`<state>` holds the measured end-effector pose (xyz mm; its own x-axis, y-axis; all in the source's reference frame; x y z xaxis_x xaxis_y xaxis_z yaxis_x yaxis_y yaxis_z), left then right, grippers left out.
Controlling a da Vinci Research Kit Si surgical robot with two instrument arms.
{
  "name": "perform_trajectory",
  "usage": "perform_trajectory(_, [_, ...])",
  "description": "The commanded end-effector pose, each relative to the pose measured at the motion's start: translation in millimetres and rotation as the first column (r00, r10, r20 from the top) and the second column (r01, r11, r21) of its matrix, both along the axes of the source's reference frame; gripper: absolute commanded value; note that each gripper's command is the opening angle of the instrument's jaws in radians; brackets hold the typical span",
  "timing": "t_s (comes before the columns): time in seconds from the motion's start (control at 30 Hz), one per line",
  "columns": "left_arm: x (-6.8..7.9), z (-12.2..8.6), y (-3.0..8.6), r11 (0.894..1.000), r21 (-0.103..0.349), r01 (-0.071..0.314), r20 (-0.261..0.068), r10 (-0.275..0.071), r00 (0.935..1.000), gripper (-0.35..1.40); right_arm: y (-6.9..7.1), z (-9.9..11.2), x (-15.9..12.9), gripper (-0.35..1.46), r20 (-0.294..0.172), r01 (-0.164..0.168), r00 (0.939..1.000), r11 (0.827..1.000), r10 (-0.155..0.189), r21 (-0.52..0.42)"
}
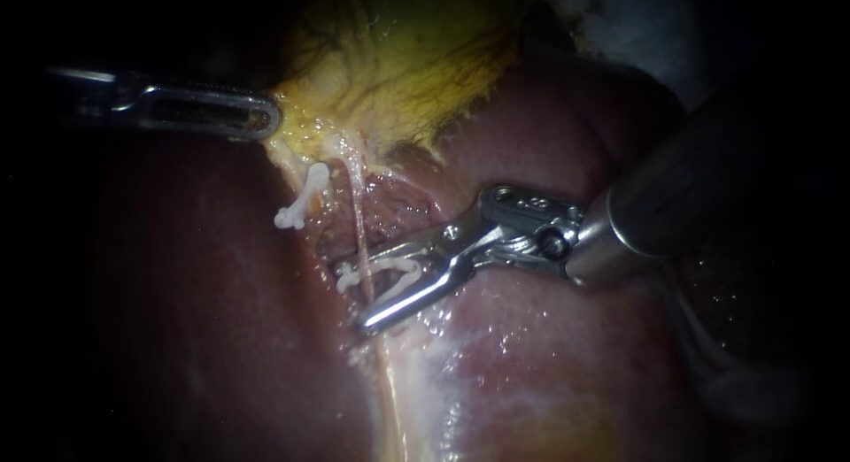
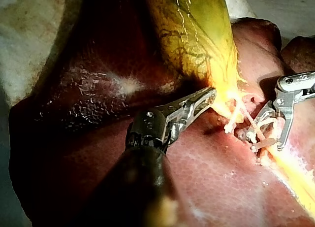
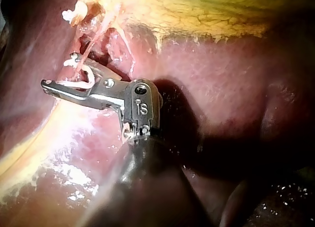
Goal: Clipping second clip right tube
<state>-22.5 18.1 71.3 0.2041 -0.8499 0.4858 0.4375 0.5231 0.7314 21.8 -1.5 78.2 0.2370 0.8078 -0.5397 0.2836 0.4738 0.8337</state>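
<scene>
In the endoscope view the left instrument (image 1: 266,117) has its jaws closed on the yellow edge of the gallbladder (image 1: 398,64), which lies on the liver (image 1: 177,294). The right instrument (image 1: 357,296) holds its jaws partly apart astride a thin pale tube (image 1: 358,223). A white clip (image 1: 398,269) sits between them, its arms against both jaws and on either side of the tube. Another clip (image 1: 301,199) lies just beside the tube, nearer the gallbladder; what it grips I cannot tell. In the left wrist view the left instrument's (image 2: 209,95) jaws pinch the yellow tissue ahead of it, and the right instrument (image 2: 266,142) stands beyond, jaws apart around the strands. In the right wrist view the right instrument's (image 3: 59,69) jaws gape with the clip (image 3: 86,74) and tube (image 3: 91,45) between them, the other clip (image 3: 74,13) farther ahead.
</scene>
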Motion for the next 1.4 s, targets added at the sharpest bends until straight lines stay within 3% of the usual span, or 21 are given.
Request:
perform_trajectory(0.03, [0.0, 0.0, 0.0, 1.000, 0.000, 0.000, 0.000, 0.000, 1.0000, -0.35, -0.1, 0.2, -0.1, 0.52, -0.002, -0.001, 1.0000, 1.000, 0.001, -0.001])
perform_trajectory(0.3, [0.0, 0.0, 0.0, 1.000, 0.000, 0.000, 0.000, 0.000, 1.0000, -0.35, -1.1, 1.0, 0.2, 0.51, 0.001, 0.015, 0.9999, 1.000, -0.015, 0.014])
perform_trajectory(0.47, [0.0, 0.0, 0.0, 1.000, 0.000, 0.000, 0.000, 0.000, 1.0000, -0.35, -1.3, 0.6, 0.3, 0.50, -0.050, 0.001, 0.9987, 0.999, 0.001, 0.049])
perform_trajectory(0.7, [0.0, 0.0, 0.0, 1.000, 0.000, 0.000, 0.000, 0.000, 1.0000, -0.35, -2.1, -0.4, 0.6, 0.45, -0.104, 0.012, 0.9945, 0.996, -0.003, 0.087])
perform_trajectory(1.0, [0.0, 0.0, 0.0, 1.000, 0.000, 0.000, 0.000, 0.000, 1.0000, -0.35, -2.0, -1.5, 1.1, 0.38, -0.074, -0.028, 0.9965, 0.992, 0.037, 0.123])
perform_trajectory(1.4, [0.0, 0.0, 0.0, 1.000, 0.000, 0.000, 0.000, 0.000, 1.0000, -0.35, -1.6, -1.3, 1.0, 0.18, -0.044, -0.030, 0.9983, 0.986, 0.037, 0.163])
